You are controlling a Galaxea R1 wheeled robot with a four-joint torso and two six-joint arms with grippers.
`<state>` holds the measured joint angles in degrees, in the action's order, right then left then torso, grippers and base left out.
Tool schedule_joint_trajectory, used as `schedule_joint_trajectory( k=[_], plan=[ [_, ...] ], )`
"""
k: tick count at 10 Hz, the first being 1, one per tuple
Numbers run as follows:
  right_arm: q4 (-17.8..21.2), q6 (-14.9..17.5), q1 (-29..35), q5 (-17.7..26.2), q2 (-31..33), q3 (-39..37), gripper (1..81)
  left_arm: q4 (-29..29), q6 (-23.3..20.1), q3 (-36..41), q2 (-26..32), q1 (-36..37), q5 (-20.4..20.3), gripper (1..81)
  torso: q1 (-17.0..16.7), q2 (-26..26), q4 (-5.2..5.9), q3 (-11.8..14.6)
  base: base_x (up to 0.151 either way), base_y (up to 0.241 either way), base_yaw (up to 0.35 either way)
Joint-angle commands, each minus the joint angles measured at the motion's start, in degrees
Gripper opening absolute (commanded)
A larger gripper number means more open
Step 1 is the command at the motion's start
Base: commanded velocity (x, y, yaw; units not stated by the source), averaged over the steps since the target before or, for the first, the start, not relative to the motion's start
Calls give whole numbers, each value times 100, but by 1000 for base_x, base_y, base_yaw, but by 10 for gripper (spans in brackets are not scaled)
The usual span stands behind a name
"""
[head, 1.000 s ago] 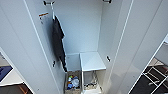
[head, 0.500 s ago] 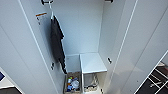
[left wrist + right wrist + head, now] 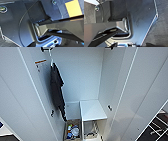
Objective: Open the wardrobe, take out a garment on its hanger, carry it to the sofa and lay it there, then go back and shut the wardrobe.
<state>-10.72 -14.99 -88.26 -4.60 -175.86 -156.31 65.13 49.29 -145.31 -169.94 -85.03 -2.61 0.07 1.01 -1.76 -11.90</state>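
Since the earlier frame the camera is moved closer to the open wardrobe (image 3: 82, 79), where a black shirt (image 3: 57, 89) is hung; both claws are open.

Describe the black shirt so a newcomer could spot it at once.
Look into the open wardrobe, white inside. On its left, just beside the open left door, the black shirt hangs from a hook near the top. It is the single dark garment against white panels, above the box of clutter on the floor.

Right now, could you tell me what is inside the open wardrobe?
Inside the wardrobe, a black shirt hangs, above a white shelf and a box of clutter. The shirt's hanger is mostly covered.
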Motion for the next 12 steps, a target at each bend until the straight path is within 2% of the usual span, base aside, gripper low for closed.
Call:
schedule_joint_trajectory(
  k=[1, 3, 4, 5, 6, 7, 9, 10, 11, 12],
  plan=[
    [-45, 14, 128, 301, -30, 22, 811, -71, -7, 64, 90, 166, 130, 811, 0, 0, 0, 562, 0, 0, 0],
    [-45, 14, 190, 301, -30, 31, 811, -474, 20, 81, 327, 149, -291, 811, 4, -2, 0, 877, 0, 0, 0],
    [-1, 5, 225, 293, -22, 40, 811, -605, 20, 82, 398, 148, -319, 811, 0, 0, 0, 509, 0, 0, 0],
    [26, 5, 251, 284, -13, 58, 811, -773, 20, 99, 477, 140, -354, 811, -2, 2, 0, 658, 0, 0, 0],
    [52, -3, 277, 93, 82, 58, 811, -975, 20, 99, 634, 140, -511, 811, -7, 6, 0, 713, 0, 0, 0],
    [87, -65, 330, -111, 259, 75, 811, -1195, 28, 99, 838, 140, -732, 811, -7, 6, 0, 767, 0, 0, 0],
    [122, -135, 523, -200, 829, 286, 811, -1722, 28, 99, 1373, 175, -1066, 811, -7, 9, 0, 761, 0, 0, 0],
    [288, -266, 628, -200, 1136, 426, 811, -1890, 28, 99, 1627, 175, -1310, 811, -7, 9, 0, 761, 0, 0, 0],
    [411, -328, 751, -200, 1475, 608, 811, -1985, 37, 99, 1940, 175, -1787, 811, -7, 9, 0, 761, 0, 0, 0],
    [562, -346, 874, -200, 1736, 761, 811, -2040, 143, 91, 2139, 201, -1980, 811, -7, 9, 0, 761, 0, 0, 0]
  ],
)
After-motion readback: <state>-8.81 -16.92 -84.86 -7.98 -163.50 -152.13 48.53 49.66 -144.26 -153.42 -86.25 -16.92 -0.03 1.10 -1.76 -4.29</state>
